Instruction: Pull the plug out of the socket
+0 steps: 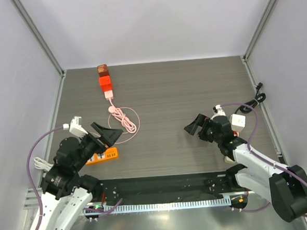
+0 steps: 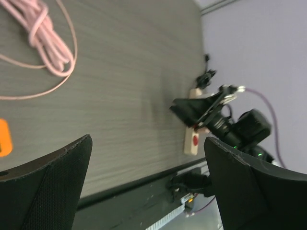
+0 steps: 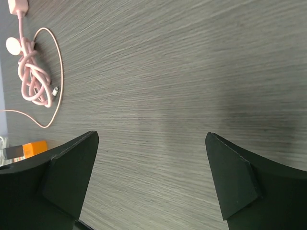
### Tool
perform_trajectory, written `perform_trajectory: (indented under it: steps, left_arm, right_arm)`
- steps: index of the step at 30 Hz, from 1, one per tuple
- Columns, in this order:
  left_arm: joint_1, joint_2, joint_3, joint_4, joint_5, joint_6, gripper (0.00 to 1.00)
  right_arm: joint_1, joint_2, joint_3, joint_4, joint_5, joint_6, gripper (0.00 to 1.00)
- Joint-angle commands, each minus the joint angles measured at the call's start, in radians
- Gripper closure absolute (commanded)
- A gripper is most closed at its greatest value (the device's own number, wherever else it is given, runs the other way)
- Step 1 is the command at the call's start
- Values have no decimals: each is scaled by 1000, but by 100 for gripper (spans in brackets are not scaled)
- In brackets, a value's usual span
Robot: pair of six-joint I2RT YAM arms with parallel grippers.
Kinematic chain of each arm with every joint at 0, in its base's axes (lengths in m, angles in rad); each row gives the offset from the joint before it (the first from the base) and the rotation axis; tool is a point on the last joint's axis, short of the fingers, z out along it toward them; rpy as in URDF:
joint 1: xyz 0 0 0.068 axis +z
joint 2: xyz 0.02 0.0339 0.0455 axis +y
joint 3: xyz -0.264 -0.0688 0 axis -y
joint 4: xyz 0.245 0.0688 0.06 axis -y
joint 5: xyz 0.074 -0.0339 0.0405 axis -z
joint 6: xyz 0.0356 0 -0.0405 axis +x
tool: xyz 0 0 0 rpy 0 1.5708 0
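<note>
Plug (image 1: 110,96), pale pink, sits in the near end of the red socket block (image 1: 105,81), far back on the grey table (image 1: 193,86); its pink cable (image 1: 124,120) trails nearward from the socket into a loose knotted coil. The left gripper (image 1: 109,134) hovers nearer than the coil, jaws spread wide and empty, above an orange power strip (image 1: 105,155); the right gripper (image 1: 193,124), equally spread and empty, is well to the right of the socket, beside a white power strip (image 1: 238,121).

Likely risks: the socket looks unanchored, so a one-handed pull may drag the whole block; pinching the cable instead of the plug body could strain it; the coil might snag.

How deep the plug is seated is too small to tell; the right wrist view cuts the plug off at its corner, and the left wrist view misses the socket.
</note>
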Motion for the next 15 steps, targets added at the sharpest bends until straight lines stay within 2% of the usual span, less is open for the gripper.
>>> perform_trajectory:
  steps: [1,5,6,8,9,11,12,15]
  left_arm:
    - [-1,61,102,-225,30,74,0]
    - [-1,28,133,-323,-114,-24,0]
    - [-1,12,129,-346,-145,-56,0]
    - [-1,-40,126,-345,-164,-56,0]
    - [-1,-52,131,-370,-176,-58,0]
    - [-1,-71,154,-416,-224,-73,0]
    - [-1,-65,165,-455,-236,-70,0]
    - [-1,3,247,-554,-283,-26,0]
  right_arm:
    - [5,37,84,-26,-8,-102,0]
    - [5,176,178,48,-152,-150,0]
    - [5,207,181,147,-243,-143,0]
    - [23,302,169,305,-322,-62,0]
    - [42,339,167,458,-368,-26,0]
    - [92,411,203,552,-370,4,0]
    - [181,469,223,601,-356,-14,0]
    - [330,586,326,622,-267,-148,0]
